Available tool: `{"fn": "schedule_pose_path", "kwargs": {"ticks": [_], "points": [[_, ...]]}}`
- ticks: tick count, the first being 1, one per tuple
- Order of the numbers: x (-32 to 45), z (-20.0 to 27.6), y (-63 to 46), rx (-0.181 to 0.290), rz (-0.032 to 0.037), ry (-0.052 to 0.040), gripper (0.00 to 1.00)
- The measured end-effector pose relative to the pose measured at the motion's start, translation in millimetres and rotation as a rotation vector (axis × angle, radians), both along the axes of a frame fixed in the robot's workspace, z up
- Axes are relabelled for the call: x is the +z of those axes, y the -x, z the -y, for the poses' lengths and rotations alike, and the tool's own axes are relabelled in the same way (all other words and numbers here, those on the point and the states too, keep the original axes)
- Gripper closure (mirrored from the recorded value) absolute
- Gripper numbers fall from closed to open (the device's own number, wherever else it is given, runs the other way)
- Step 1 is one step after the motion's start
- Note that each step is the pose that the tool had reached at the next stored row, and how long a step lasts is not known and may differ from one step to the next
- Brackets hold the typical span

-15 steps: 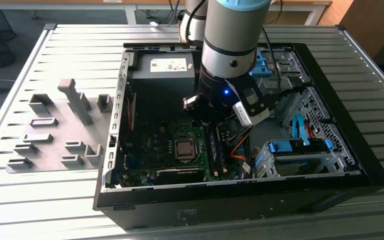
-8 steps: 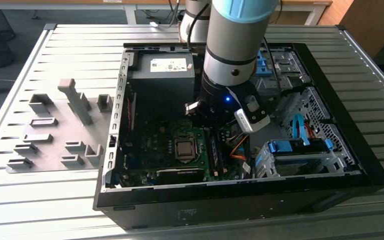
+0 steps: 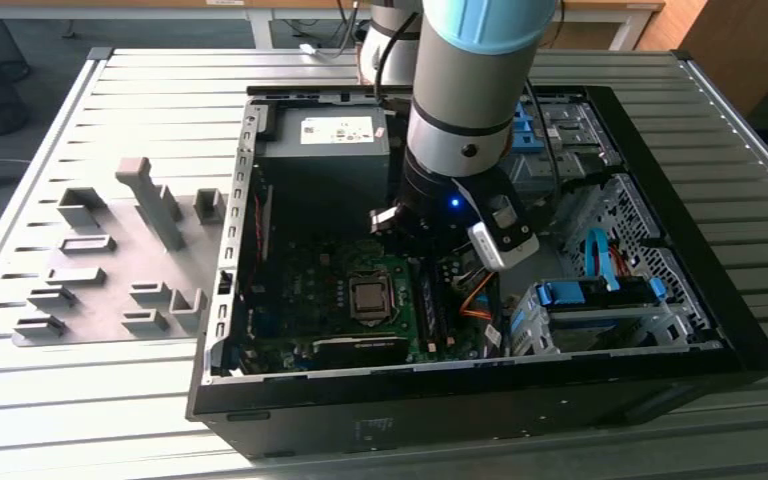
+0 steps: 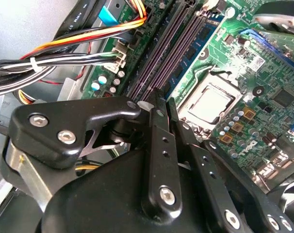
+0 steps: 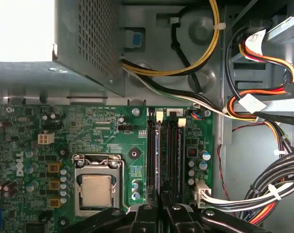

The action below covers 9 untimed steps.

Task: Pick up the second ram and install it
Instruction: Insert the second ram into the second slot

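The second ram (image 5: pixel 157 150) is a thin blue-green stick seen edge-on among the long black slots (image 5: pixel 172 145) of the motherboard. Its dark chips (image 4: pixel 188 51) show along one side in the second wrist view. The stick runs straight into the narrow gap between my black fingers. My gripper (image 5: pixel 161 201) (image 4: pixel 161 99) is shut on its near end, low over the slots. In the exterior view the gripper (image 3: pixel 418 235) reaches down inside the open computer case (image 3: pixel 491 375), just above the board.
The processor socket (image 5: pixel 96 189) sits beside the slots. Bundles of coloured cables (image 5: pixel 263 111) hang close on the other side. The power supply (image 3: pixel 324 135) fills the case's far end and blue drive bays (image 3: pixel 598 295) its right. A grey fixture plate (image 3: pixel 117 260) lies left of the case.
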State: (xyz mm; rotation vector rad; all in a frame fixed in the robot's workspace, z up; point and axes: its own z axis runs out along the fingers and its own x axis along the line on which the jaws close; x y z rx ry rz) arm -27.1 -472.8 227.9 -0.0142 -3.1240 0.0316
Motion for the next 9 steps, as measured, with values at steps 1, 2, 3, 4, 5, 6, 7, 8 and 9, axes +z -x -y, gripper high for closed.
{"fn": "schedule_pose_path", "kwargs": {"ticks": [1, 2, 3, 4, 5, 6, 7, 8, 9], "points": [[-0.2, 0.1, 0.0, 0.0, 0.0, 0.0001, 0.86], [-1.0, 0.0, 0.0, 0.0, 0.0, -0.0001, 0.86], [-2.3, 0.1, 0.0, 0.0, 0.0, 0.0, 0.86], [-4.2, 0.0, 0.0, 0.0, 0.0, 0.0, 0.86], [-5.9, 0.1, 0.0, 0.0, -0.0001, 0.0001, 0.86], [-7.6, 0.1, 0.0, 0.0, 0.0, 0.0001, 0.86], [-8.7, 0.1, 0.0, 0.0, -0.0001, 0.0001, 0.86], [-9.6, 0.1, 0.0, 0.0, -0.0001, 0.0001, 0.86], [-10.4, 0.1, 0.0, 0.0, 0.0, 0.0001, 0.86]]}}
